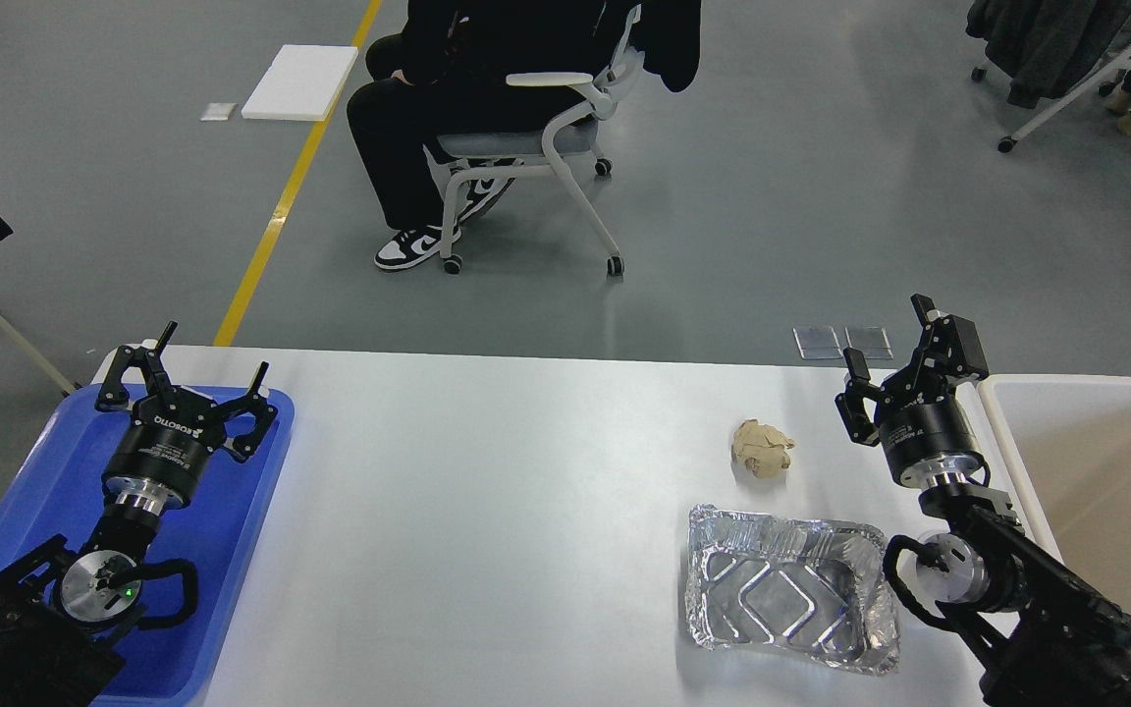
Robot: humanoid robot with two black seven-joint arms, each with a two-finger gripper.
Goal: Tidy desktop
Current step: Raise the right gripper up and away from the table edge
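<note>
Well, the desktop (487, 511) takes up most of the lower half of the frame, a wide white slab with rounded corners, running from the lower left almost to the right edge. Beyond it, across the upper half, lies grey floor with a yellow line (291, 182) slanting up toward the top, and a person in dark clothes and black-and-white trainers sits on a white wheeled chair (565, 147) at upper centre.

At the lower left, a blue plastic tray (232, 550) sits on the table's corner. At the right edge stands a cream-white bin (1096, 471) with a beige inside, hard against the table's side.

The left arm comes up over the tray; its left gripper (194, 393) hangs above the tray's far end with both fingers spread wide and nothing between them. White lettering on its black body reads ROBOTIQ, seen upside down. The right gripper (894, 358), in the right-middle of the frame near the bin, also has its fingers apart and holds nothing; small print on its body is too fine to read.

Lower right of centre, a crumpled foil tray (786, 599) lies on the table, empty and dented. Just above it, apart from it, rests a crumpled brownish paper ball (762, 448), left of the right gripper and not touching it.
</note>
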